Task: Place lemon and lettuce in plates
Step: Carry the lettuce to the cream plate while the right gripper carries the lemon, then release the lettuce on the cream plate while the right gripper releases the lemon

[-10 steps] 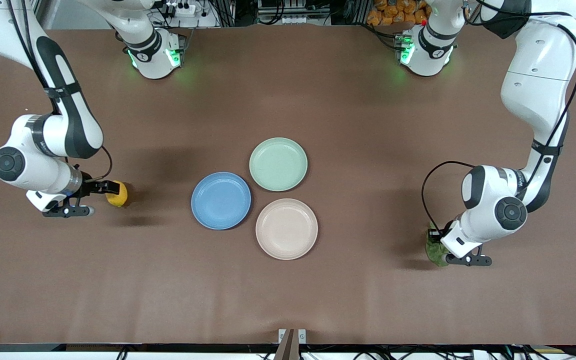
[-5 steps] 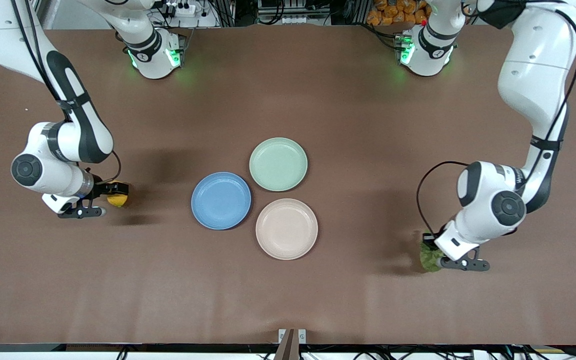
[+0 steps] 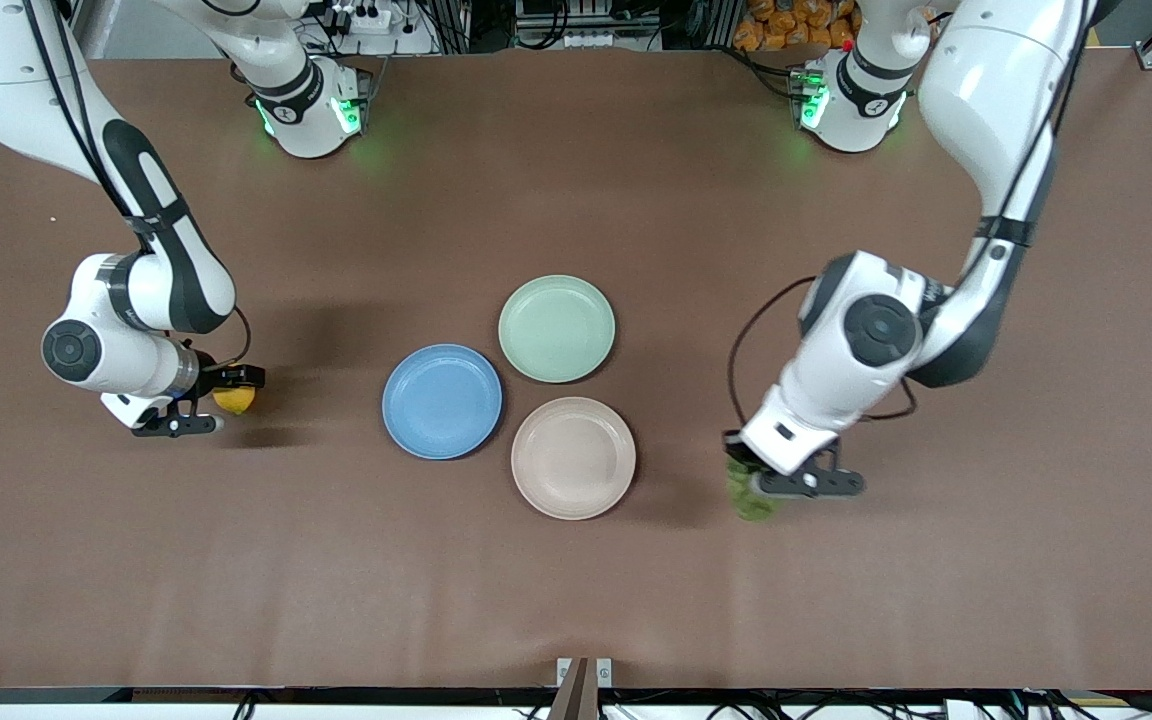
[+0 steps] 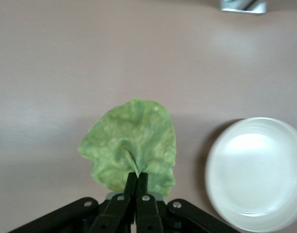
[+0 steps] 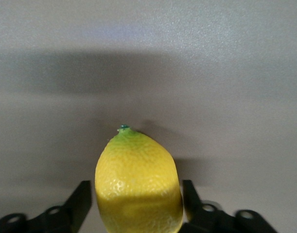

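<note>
One lettuce (image 4: 131, 145) leaf hangs stem-up, pinched.

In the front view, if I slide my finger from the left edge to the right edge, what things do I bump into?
right gripper with the lemon → blue plate → beige plate → lettuce hanging from the left gripper. The green plate sits farther back than both other plates, so it is skipped.

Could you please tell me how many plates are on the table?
3, clustered mid-table: the green plate farthest from the front camera, the blue plate toward the right arm's end, the beige plate nearest. None seem hidden.
</note>
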Robot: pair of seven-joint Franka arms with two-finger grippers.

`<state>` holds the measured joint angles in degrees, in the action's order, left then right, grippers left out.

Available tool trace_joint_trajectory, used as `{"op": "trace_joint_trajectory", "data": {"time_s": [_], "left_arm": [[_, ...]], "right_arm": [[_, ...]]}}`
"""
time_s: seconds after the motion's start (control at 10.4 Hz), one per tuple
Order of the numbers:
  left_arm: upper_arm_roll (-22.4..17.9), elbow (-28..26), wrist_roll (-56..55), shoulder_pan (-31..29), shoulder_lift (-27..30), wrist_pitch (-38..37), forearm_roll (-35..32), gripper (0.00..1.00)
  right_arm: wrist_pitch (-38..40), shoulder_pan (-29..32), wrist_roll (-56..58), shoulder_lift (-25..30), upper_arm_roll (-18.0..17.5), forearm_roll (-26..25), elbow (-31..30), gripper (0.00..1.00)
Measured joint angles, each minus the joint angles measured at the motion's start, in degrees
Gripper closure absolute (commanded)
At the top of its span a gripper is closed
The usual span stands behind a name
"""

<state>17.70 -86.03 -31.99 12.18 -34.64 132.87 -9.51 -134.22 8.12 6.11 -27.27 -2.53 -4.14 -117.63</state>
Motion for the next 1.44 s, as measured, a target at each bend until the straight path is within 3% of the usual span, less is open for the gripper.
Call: {"op": "trace_joint_trajectory", "data": {"time_s": [0.19,0.38,0.67,0.96,1.15,1.25,1.35,1.44], "left_arm": [[0.2,1.7,-5.1,4.3,-0.4,0.4,0.0,1.0],[0.2,2.6,-6.9,7.3,-2.7,4.4,0.1,1.0],[0.1,2.9,-7.4,10.5,-8.1,12.4,0.1,1.0],[-0.1,3.3,-7.6,11.8,-11.8,14.6,0.1,1.0],[-0.1,3.3,-8.6,12.0,-12.4,14.6,0.1,0.6],[-0.3,3.3,-8.7,12.0,-12.4,14.5,0.1,0.17],[-0.9,3.3,-8.7,12.0,-12.4,14.5,0.1,0.0],[-1.2,3.3,-8.7,12.0,-12.5,14.5,0.1,0.0]], "right_arm": [[1.4,0.0,1.9,0.1,-0.1,0.0,1.3,1.0],[11.0,-0.5,2.3,0.3,-1.3,1.0,7.8,1.0],[16.8,-6.2,-3.4,-0.2,-2.1,9.2,17.4,1.0],[16.7,-12.6,-12.7,-3.0,-2.9,17.2,20.7,1.0],[15.6,-16.9,-18.3,-4.4,-3.1,20.8,21.1,1.0],[15.0,-18.5,-20.1,-5.1,-3.2,21.1,21.2,1.0],[13.4,-19.6,-20.9,-5.9,-3.2,21.6,21.1,1.0],[11.5,-20.4,-21.4,-7.1,-3.2,22.6,21.2,0.97]]}}
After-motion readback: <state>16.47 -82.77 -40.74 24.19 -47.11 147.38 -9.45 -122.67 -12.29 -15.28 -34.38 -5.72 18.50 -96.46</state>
